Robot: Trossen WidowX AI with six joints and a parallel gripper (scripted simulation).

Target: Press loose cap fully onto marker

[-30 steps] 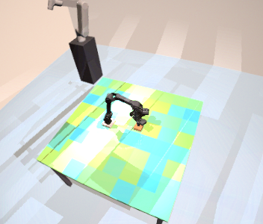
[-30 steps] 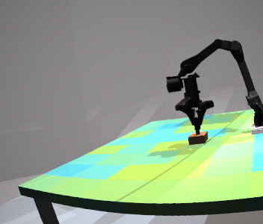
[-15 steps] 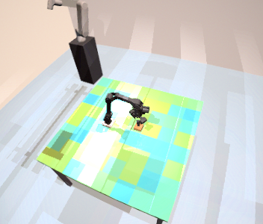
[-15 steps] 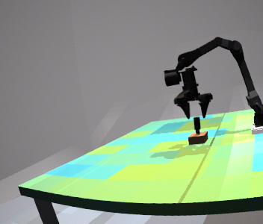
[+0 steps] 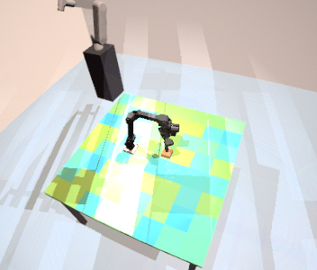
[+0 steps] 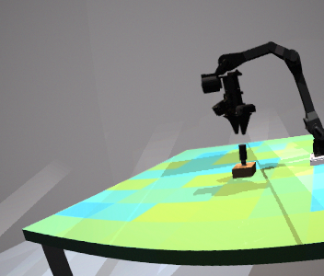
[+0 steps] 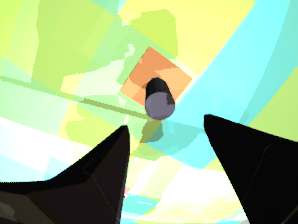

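Observation:
The orange holder block (image 5: 167,154) (image 6: 244,170) (image 7: 150,62) stands on the table. The marker stands upright in it, with the dark cap (image 6: 242,151) (image 7: 160,105) over its upper part. In the exterior view the cap looks upright and in line with the marker; a thinner dark part shows below it. Whether it is fully clicked on cannot be told. My gripper (image 6: 240,133) (image 7: 166,125) points down above the cap. Its fingers are partly open and empty, with a visible gap between the tips and the cap top.
The arm's white base (image 5: 131,149) (image 6: 322,158) stands on the patchwork-coloured table (image 5: 158,198) (image 6: 185,213). A grey robot arm on a dark pedestal (image 5: 104,74) stands beyond the table's far corner. Shadows lie around the holder.

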